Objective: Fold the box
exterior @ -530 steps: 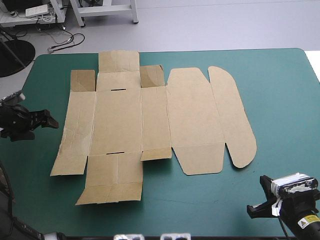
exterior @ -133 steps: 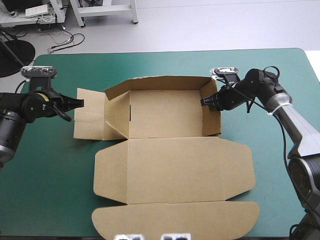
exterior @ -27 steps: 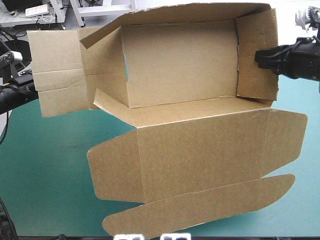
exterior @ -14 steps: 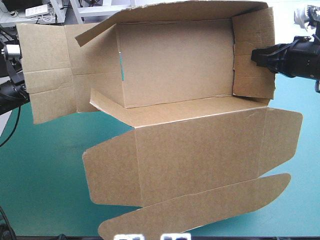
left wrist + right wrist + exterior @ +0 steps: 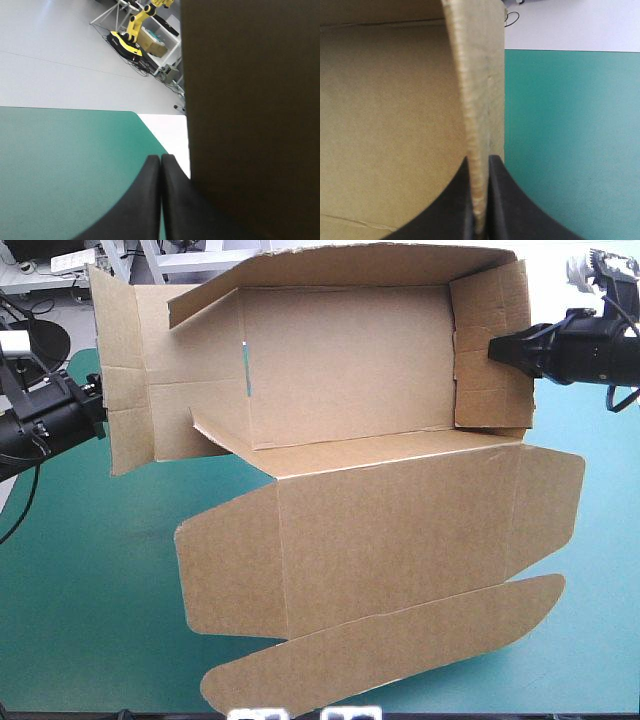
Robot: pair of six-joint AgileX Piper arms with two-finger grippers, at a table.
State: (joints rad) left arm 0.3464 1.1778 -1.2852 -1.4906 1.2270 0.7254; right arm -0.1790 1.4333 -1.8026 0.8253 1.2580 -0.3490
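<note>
**Box held up in the air between both arms, left flap not tucked yet**

The box [image 5: 350, 380] is up off the table [image 5: 80, 590], tipped so its open side faces up and toward the robot. Its long side runs left to right, from one arm to the other. The big lid [image 5: 400, 550] is flat and hangs down toward the near edge of the table, with lots of bare teal-green cover under it.

The right gripper [image 5: 497, 348] holds the right end wall [image 5: 490, 390]. Its black fingers [image 5: 455, 210] are squeezed onto the edge of the board, which sits between them.

The left end flap [image 5: 125, 380] sticks out past the tray and bends partway in. The left gripper [image 5: 92, 405] is right at its outer edge. Its fingers [image 5: 147, 200] are pressed together, and I see no board between them. The brown board lies just beside them, on the box's side.

I think the next move is for the left arm, since it is nearest. The flap needs to swing in, toward the right, into the tray. There is open room on the left for that.
</note>
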